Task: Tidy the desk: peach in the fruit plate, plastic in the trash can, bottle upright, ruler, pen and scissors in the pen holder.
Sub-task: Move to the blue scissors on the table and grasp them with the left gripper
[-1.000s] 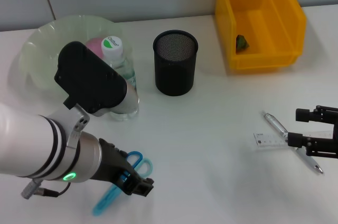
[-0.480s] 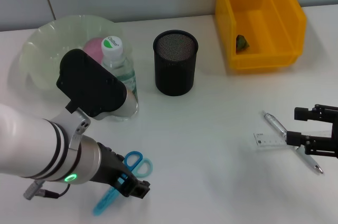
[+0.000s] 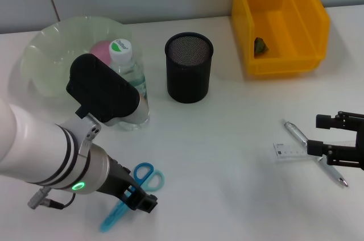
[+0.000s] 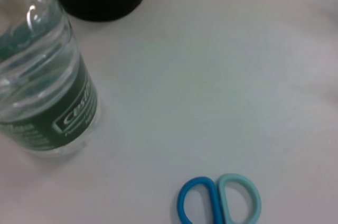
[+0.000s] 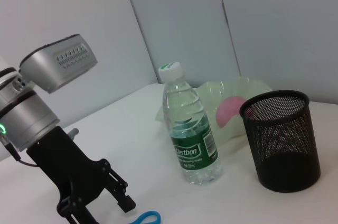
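Observation:
Blue scissors (image 3: 143, 179) lie flat at the table's front left, their handles showing in the left wrist view (image 4: 219, 205). My left gripper (image 3: 140, 200) hangs open just over their blades. The bottle (image 3: 129, 79) stands upright beside the green fruit plate (image 3: 44, 41), where the pink peach (image 3: 101, 49) rests. The black mesh pen holder (image 3: 189, 67) is at centre. A pen (image 3: 296, 133) and a clear ruler (image 3: 289, 151) lie at the right, with my right gripper (image 3: 318, 136) open beside them. Green plastic (image 3: 260, 46) sits in the yellow trash can (image 3: 310, 62).
In the right wrist view the bottle (image 5: 190, 134) stands between the left gripper (image 5: 119, 195) and the pen holder (image 5: 282, 139), with the plate (image 5: 248, 87) and peach (image 5: 229, 110) behind. A grey wall backs the table.
My left arm has shifted slightly, bringing its gripper a little lower and nearer over the scissors. The right gripper has hardly moved.

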`<state>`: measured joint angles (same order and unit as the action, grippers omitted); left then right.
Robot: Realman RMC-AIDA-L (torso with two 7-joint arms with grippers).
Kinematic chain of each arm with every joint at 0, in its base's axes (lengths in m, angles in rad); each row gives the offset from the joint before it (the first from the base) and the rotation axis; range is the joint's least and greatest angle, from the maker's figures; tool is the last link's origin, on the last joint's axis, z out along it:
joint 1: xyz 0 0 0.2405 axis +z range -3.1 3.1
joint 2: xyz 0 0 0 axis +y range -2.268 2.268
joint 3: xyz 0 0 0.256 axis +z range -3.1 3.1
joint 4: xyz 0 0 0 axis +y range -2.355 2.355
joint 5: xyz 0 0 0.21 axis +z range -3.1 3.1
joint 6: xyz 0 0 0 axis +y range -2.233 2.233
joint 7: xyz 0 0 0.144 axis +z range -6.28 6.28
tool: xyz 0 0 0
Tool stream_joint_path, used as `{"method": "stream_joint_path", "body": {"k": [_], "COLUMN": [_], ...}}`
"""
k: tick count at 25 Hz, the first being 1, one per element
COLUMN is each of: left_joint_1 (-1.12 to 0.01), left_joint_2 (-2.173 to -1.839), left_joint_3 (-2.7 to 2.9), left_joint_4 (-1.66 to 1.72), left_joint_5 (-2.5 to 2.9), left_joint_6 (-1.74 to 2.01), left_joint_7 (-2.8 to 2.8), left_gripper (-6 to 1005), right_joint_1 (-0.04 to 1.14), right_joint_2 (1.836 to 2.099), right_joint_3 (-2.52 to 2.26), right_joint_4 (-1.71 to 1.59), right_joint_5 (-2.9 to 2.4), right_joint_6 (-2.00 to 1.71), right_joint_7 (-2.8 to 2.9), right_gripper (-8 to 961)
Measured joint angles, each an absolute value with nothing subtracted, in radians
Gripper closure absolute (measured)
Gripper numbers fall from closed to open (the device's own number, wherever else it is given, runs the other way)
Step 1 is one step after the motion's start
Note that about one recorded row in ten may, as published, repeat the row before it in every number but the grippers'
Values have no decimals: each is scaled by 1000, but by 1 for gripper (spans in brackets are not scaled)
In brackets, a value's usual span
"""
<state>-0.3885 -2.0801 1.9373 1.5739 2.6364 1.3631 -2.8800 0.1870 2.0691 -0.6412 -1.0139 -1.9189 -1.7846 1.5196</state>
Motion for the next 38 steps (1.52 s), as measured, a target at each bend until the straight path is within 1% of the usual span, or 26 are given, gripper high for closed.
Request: {"method": "stream_joint_path", "body": {"k": [38], "left_joint_1": [-427], "left_joint_2": [-2080], "left_joint_3": [1959], "left_joint_4": [1525], "left_joint_5": [2635], "left_joint_6": [1379], "left_joint_7": [-2881], "left_gripper": [218], "right_joint_1": [190], "right_joint_2": [2071], "right_joint_3": [-641], "right_joint_4": [-1012], "right_joint_5": [-1920], "right_joint_6": [-1781], "right_joint_7": [1522], "right_gripper": [214]}}
